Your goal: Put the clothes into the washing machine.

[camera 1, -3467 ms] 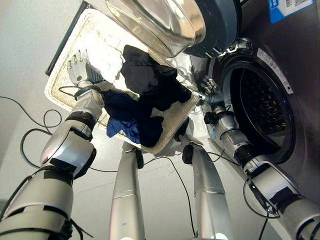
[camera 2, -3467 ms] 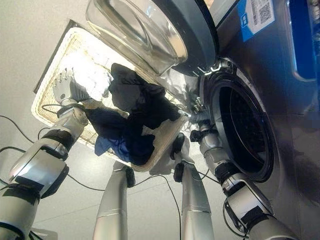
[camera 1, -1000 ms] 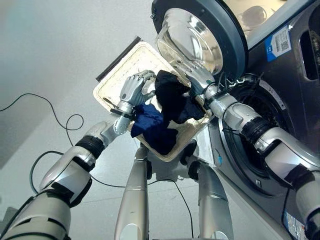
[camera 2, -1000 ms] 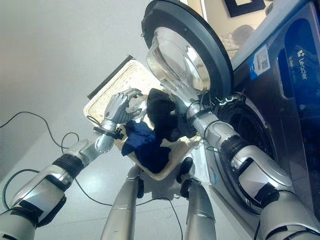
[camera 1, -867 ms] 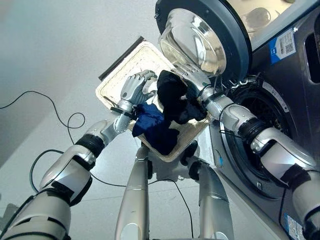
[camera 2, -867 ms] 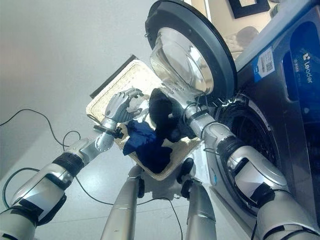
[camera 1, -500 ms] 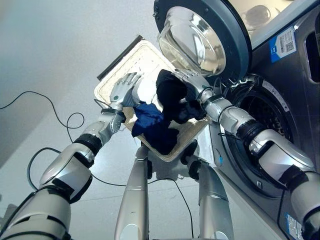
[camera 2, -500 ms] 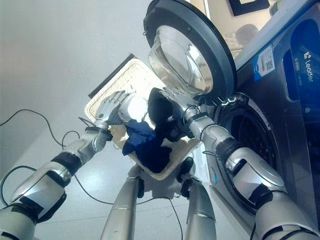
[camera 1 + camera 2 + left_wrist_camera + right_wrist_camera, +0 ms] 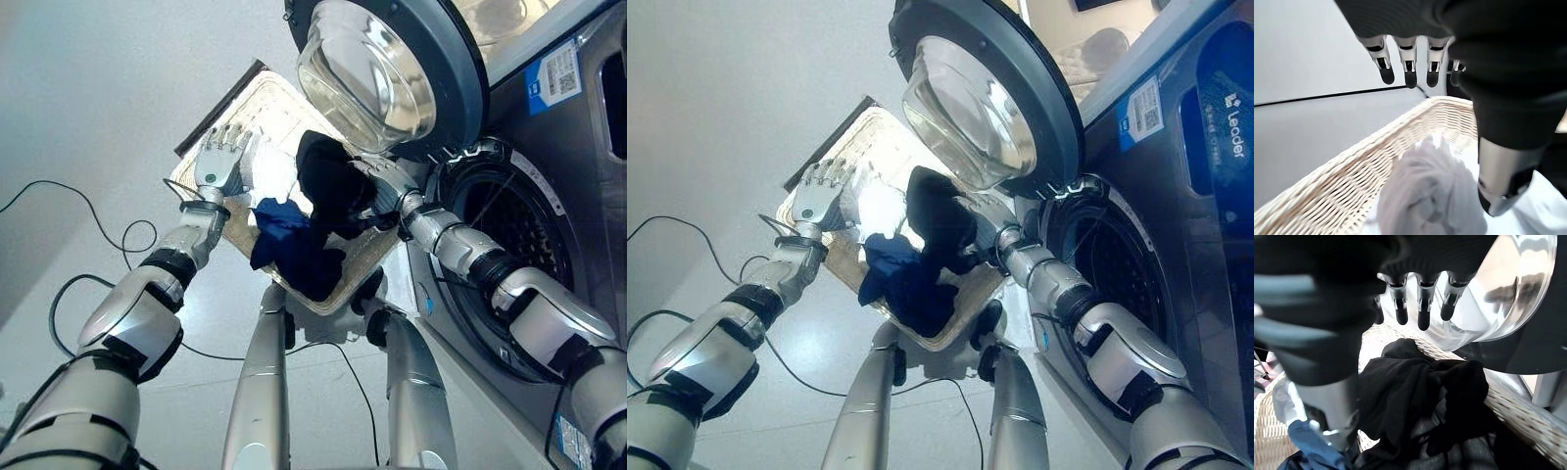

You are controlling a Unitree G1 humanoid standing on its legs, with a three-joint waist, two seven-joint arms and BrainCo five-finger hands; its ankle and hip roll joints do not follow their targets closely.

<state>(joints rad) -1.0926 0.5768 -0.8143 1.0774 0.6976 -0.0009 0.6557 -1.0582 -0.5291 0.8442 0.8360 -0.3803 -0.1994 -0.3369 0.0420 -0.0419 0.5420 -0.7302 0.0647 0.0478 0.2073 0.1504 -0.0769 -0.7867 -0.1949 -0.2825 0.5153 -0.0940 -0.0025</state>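
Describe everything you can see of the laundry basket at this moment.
The laundry basket is a pale woven wicker tray with a rectangular rim, on the floor under the open washing machine door. It holds a black garment, a blue garment and white cloth. The left hand, fingers straight, hovers above its far side; the right hand is at the black garment.

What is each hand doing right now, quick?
Left hand: open, fingers straight, above the white cloth in the basket, holding nothing.
Right hand: open, fingers straight over the black clothes, not gripping them.
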